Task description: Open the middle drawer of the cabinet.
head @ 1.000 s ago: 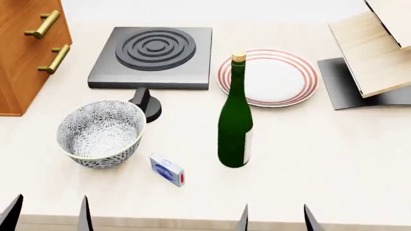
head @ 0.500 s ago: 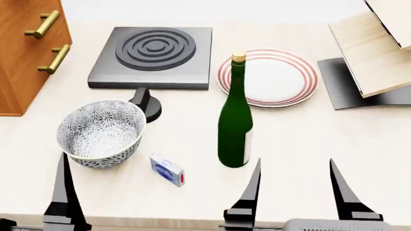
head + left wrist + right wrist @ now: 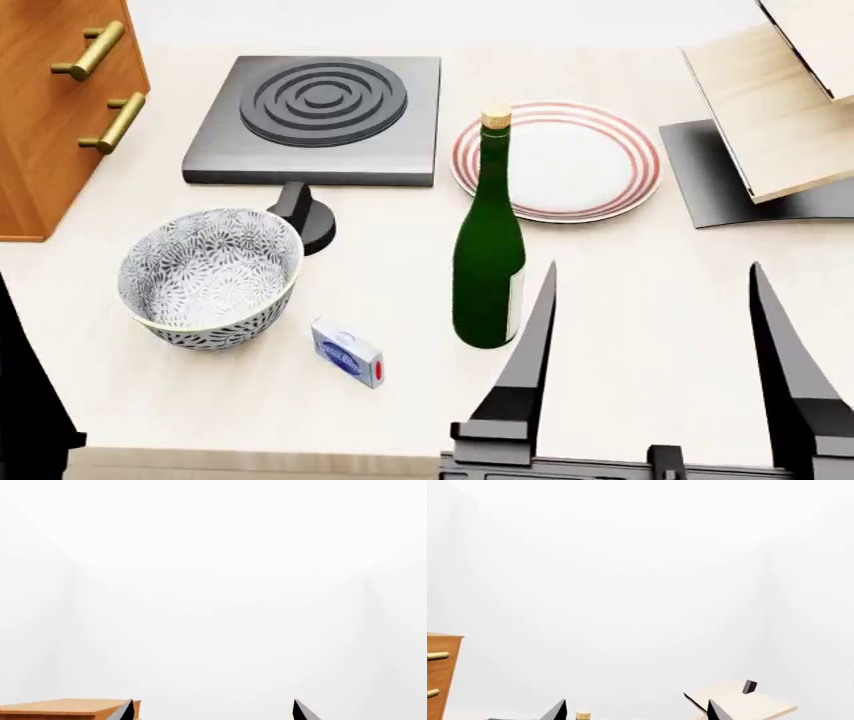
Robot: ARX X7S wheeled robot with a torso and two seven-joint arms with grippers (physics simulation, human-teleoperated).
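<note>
- Head view: showed the cabinet (image 3: 54, 120) at the table's (image 3: 641, 330) far left corner, two brass bar handles (image 3: 112, 122) in sight, running obliquely along the front; could not say which of them belonged to the middle drawer.
- Placed the left tool (image 3: 27, 400) at the near left edge — only one dark finger visible, so spread or clenched: cannot tell.
- Found the right tool (image 3: 654, 360) released, fingers wide apart, well right, beside the green bottle (image 3: 489, 260).
- Judged the left arm nearer — cabinet ahead and leftward.
</note>
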